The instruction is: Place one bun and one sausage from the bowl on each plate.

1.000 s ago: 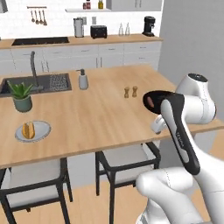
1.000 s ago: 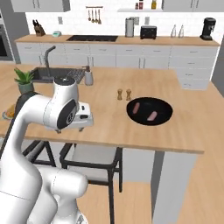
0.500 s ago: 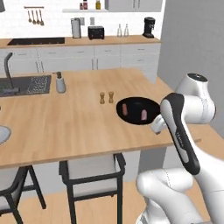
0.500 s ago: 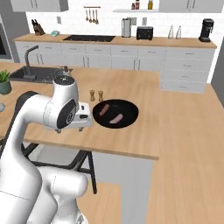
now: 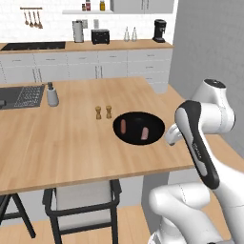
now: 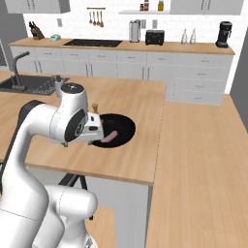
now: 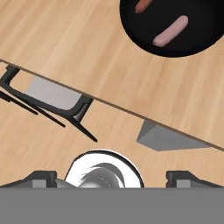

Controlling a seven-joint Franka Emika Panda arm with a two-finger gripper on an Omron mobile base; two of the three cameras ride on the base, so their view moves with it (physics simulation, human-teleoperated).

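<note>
we are holding our hand (image 7: 111,177) with its fingers spread wide and nothing between them, hanging out past the table's (image 5: 57,143) near edge, above the floor and a chair (image 7: 48,98) rather than above the bowl (image 5: 138,127). the bowl is sitting on the table near that edge, and in it we are seeing two sausages, one pink (image 7: 170,31) and one redder (image 7: 142,5); we are not making out any bun in it, and we are not seeing the plates in these views, so we cannot say where the food is meant to go. the main risk we are judging is the approach: since the hand is higher and nearer than the bowl, swinging straight in could be knocking the fingers against the table edge or the bowl's rim and shoving the bowl away. the sausages are round and slick-looking, so closing across the wrong axis, or off-centre, could be rolling one aside or squeezing it out. the salt and pepper shakers (image 5: 103,112) are standing just beside the bowl on its far-left side and could be tipped by a wide elbow sweep. carrying anything out over the edge would be risking a drop to the floor.
</note>
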